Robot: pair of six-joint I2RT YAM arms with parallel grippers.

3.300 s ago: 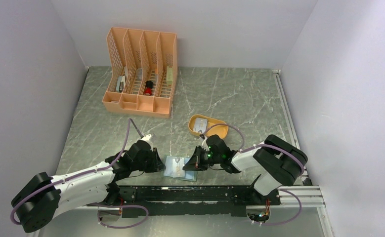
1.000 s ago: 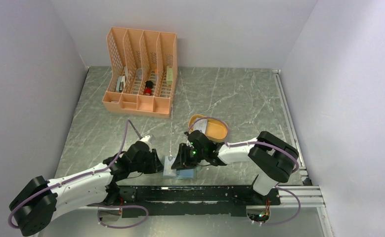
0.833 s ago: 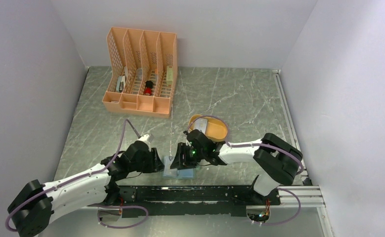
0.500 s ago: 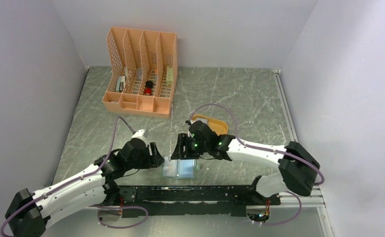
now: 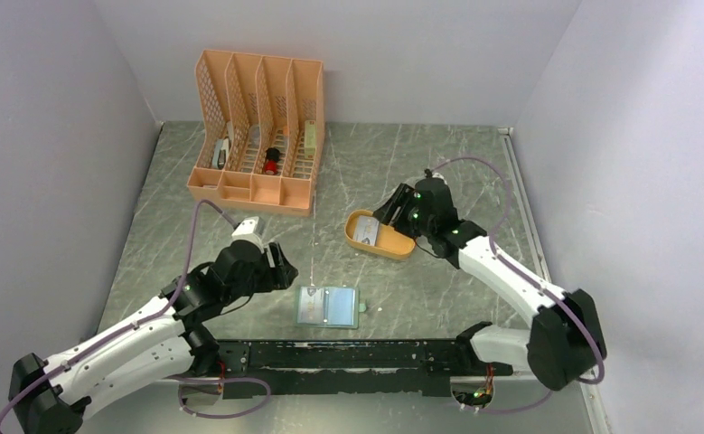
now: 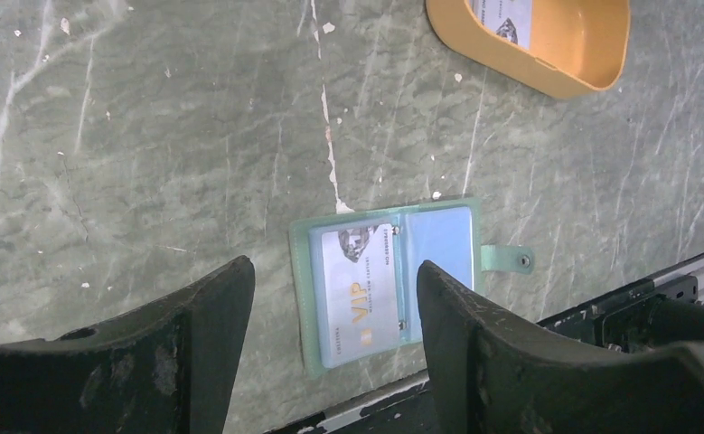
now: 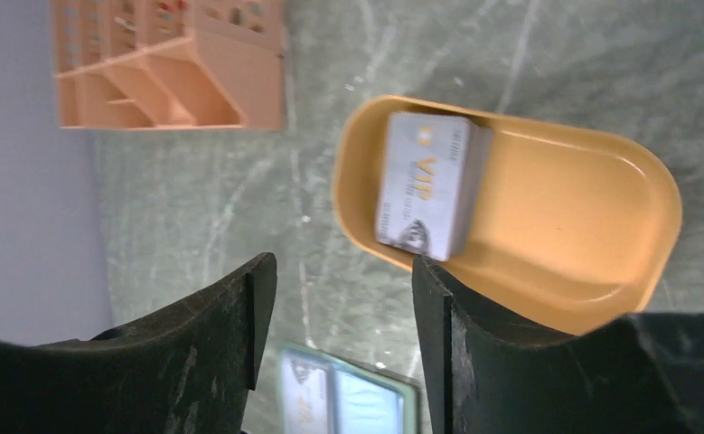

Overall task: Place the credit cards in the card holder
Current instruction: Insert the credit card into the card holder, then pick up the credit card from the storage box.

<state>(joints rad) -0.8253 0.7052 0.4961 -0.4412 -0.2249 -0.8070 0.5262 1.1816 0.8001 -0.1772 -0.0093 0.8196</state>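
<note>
Far back on the left stands the peach organizer [image 5: 256, 127], well away from the work. Nearer, the left gripper [image 5: 277, 269] hangs over the table [image 5: 438, 163] with its jaws wide apart and nothing in them. Just right of it, near the front edge, the card holder [image 6: 436, 242] lies open and flat. One credit card [image 6: 359, 291] sits in its left sleeve, and the right sleeve looks empty. Further right and a bit further back is the yellow tray [image 7: 565, 217]. Another credit card [image 7: 425, 181] lies in its left end, close to the wall. It lies on top of a thick stack. The right gripper [image 7: 341, 271] hovers above that tray, jaws apart, holding nothing.

I think one card is done and the job now is to fetch the tray card. The right gripper will need to go down and pinch the card by its edge. That looks tricky, because the card is thin and lies on top of a thick stack by the tray wall. Lots of bare table lies between tray and holder for carrying it over. The holder sits close to the front rail [image 5: 366, 348], so there is little room on its near side.
</note>
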